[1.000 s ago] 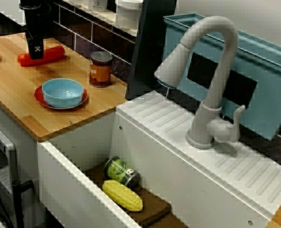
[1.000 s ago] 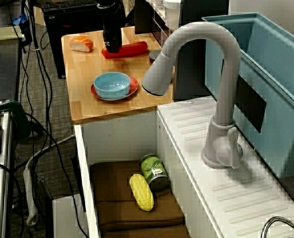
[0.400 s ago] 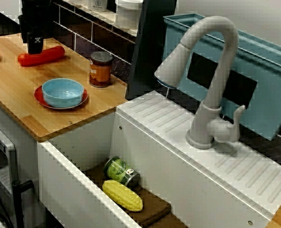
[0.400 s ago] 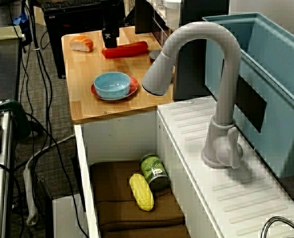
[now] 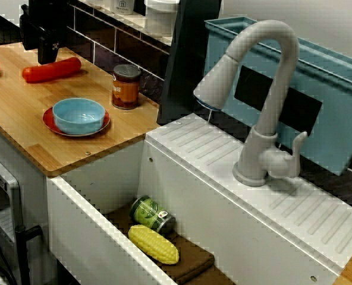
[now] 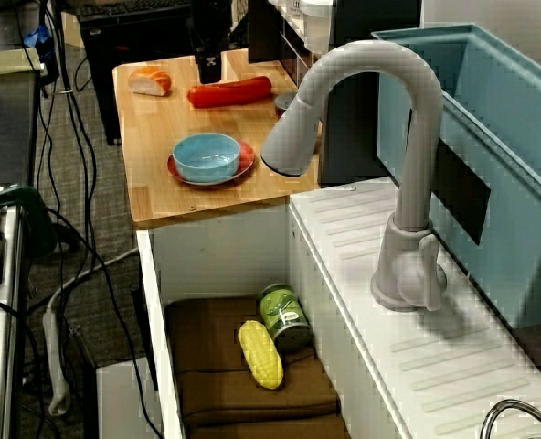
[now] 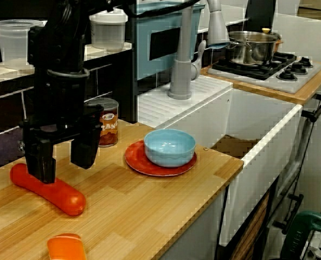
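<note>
Hand (image 7: 63, 168), fingers spread, stands over red sausage (image 7: 55, 194) on wooden counter (image 7: 149, 208).

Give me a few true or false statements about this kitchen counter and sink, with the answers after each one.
The gripper is shut on the red sausage. False: its jaws stand open and the sausage lies on the wooden counter.
The blue bowl sits on the red plate. True.
The corn cob lies in the sink beside the green can. True.
The orange-labelled can stands inside the bowl. False: it stands on the counter beside the plate.
</note>
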`<move>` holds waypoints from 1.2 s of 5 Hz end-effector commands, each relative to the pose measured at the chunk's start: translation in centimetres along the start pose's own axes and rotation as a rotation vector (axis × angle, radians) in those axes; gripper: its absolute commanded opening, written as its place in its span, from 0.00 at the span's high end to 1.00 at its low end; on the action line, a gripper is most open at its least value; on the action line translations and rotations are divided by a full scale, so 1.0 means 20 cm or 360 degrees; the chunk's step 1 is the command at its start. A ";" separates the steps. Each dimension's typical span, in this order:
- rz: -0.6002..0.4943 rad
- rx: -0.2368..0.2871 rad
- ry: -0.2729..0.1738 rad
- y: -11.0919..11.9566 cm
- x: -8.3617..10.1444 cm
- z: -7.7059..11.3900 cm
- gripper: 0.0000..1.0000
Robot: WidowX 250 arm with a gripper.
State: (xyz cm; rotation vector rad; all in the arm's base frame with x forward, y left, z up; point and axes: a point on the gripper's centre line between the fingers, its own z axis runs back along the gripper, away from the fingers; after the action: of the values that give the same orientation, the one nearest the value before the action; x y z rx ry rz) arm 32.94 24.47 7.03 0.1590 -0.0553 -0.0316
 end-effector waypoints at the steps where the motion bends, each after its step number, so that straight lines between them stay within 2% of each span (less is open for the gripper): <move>1: 0.0142 0.0057 -0.0017 0.03 0.03 0.06 0.00; 5: 0.0150 0.0039 0.0052 0.03 0.08 -0.06 0.00; 6: 0.0142 0.0031 0.0045 0.04 0.08 -0.07 1.00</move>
State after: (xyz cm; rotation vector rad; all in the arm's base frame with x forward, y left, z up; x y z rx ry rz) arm 34.22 24.69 3.38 0.1425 0.0144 0.0542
